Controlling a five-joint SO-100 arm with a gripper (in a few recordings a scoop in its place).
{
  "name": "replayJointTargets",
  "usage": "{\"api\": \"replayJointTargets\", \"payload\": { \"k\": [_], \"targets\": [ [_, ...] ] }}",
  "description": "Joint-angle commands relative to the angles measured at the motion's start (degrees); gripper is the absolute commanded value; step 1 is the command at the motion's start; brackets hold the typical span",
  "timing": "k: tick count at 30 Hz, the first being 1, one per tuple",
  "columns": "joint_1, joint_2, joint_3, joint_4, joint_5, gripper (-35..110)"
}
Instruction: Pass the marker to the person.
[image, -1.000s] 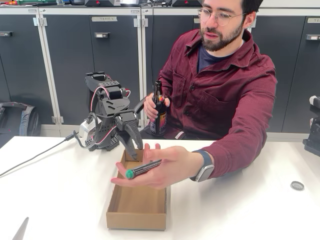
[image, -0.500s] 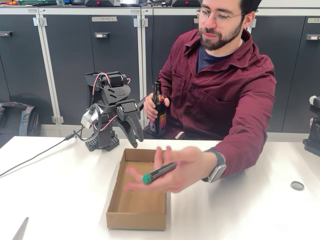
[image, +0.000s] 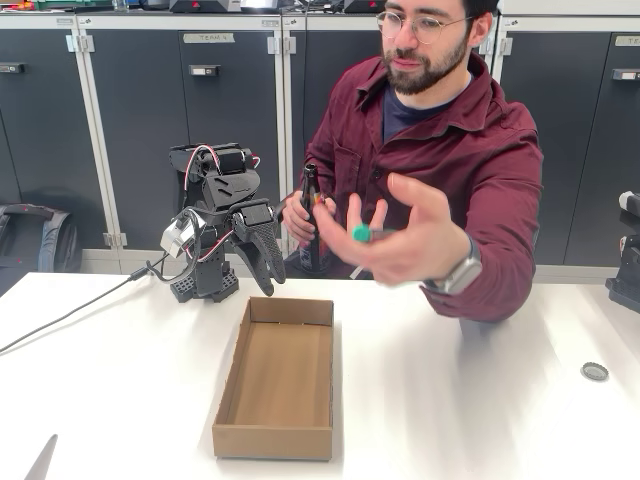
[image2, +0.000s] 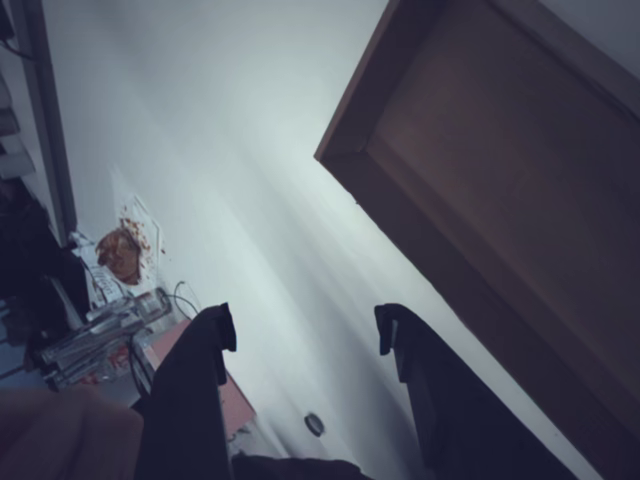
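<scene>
**Marker in the person's raised hand, claw empty**

Marker (image: 366, 234) is held in the raised hand (image: 405, 240) of the person (image: 440, 150), well above the tabletop (image: 480, 400). Only its bright green cap end is clear in the fixed view; the barrel is blurred. From the cardboard box (image: 278, 375) the marker is at about 1 o'clock.

The person sits behind the tabletop and holds a dark glass bottle (image: 312, 215) with the other hand (image: 300, 215), at 9 o'clock from the marker.

The claw (image: 268, 275) hangs in the air at 9 o'clock from the marker, well apart from it, with its tips pointing down just above the far edge of the box. In the wrist view the two dark fingers (image2: 195, 385) stand apart with only white tabletop between them, so the claw (image2: 300, 330) is parted and holds nothing. A small round cap (image: 595, 371) lies at 3 o'clock from the box, near the right edge of the tabletop.
</scene>
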Motion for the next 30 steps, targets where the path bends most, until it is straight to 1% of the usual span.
{"api": "replayJointTargets", "payload": {
  "k": [1, 30],
  "targets": [
    [0.44, 3.34, -2.11, -2.20, -0.18, 30],
    [0.09, 0.97, -6.50, 2.11, 0.79, 30]
  ]
}}
